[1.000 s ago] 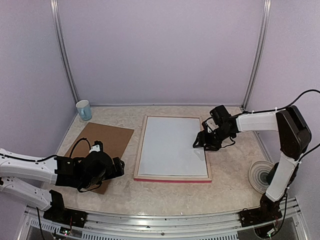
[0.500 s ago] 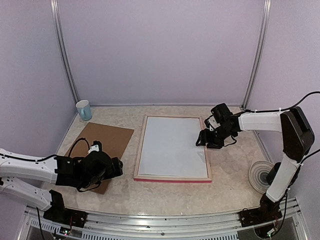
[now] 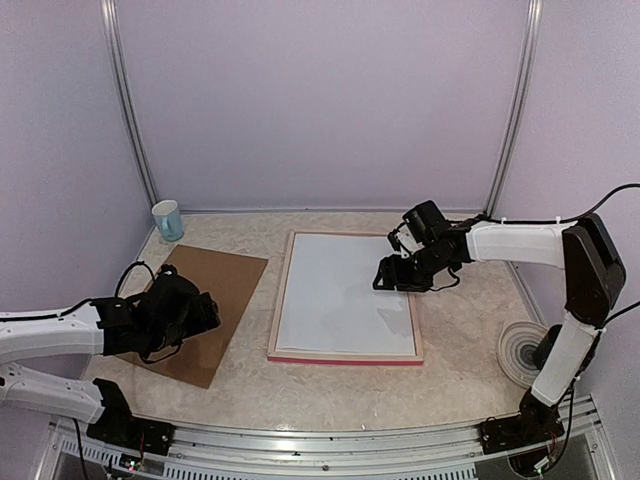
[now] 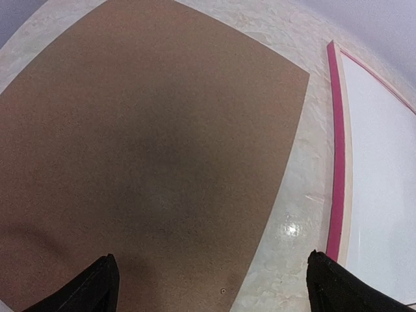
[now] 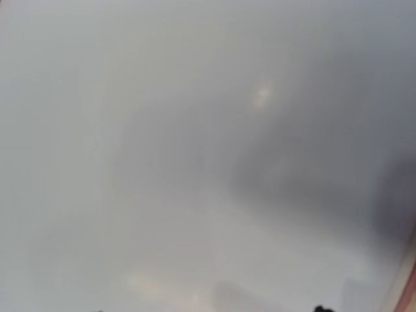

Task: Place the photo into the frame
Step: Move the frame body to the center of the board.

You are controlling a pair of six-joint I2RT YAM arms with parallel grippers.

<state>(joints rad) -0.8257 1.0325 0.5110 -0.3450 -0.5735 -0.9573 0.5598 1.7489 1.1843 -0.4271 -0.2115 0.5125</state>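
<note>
The frame (image 3: pixel 281 291) lies flat mid-table, pale wood back up, with a pink edge along its near rail (image 3: pixel 345 359). Its pink rail also shows in the left wrist view (image 4: pixel 335 162). A white sheet (image 3: pixel 335 295) fills it; no printed landscape shows, so I cannot tell whether this is the photo's back. My right gripper (image 3: pixel 387 280) hovers low over the sheet's right part, its jaws apart; the right wrist view shows only blurred white (image 5: pixel 195 162). My left gripper (image 3: pixel 207 314) is open and empty above the brown backing board (image 4: pixel 149 149).
The brown backing board (image 3: pixel 225 275) lies left of the frame. A pale blue cup (image 3: pixel 167 220) stands at the back left. A round white disc (image 3: pixel 522 351) lies at the right near my right arm's base. Walls close in the back and sides.
My right gripper has risen a little over the white sheet. My left gripper has drawn back and leftward over the backing board.
</note>
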